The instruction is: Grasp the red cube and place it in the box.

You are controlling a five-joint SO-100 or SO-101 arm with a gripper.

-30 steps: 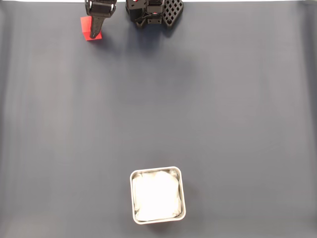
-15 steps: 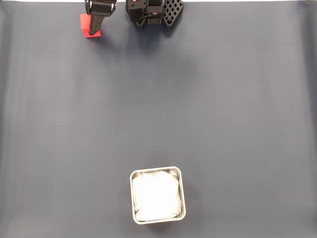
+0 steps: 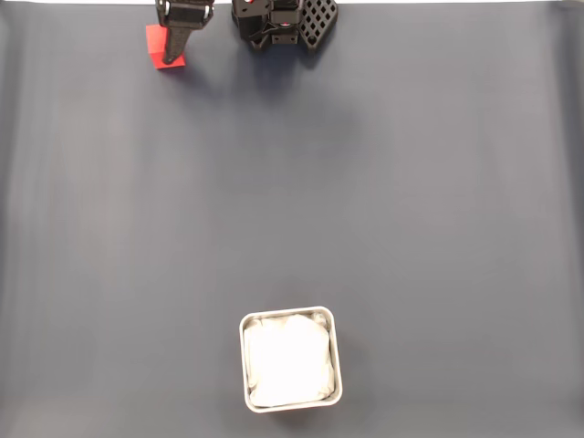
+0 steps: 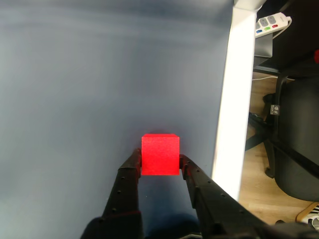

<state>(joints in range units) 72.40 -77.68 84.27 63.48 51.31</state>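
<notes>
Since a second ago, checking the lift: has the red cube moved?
Yes. In the fixed view the red cube has crept toward the mat's top edge, away from the box.

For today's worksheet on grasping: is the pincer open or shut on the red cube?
Shut on it. In the wrist view both fingers press the sides of the red cube, with the pincer closed around it.

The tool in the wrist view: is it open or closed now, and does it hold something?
Tool: closed on the red cube, one finger pressed against each side.
</notes>
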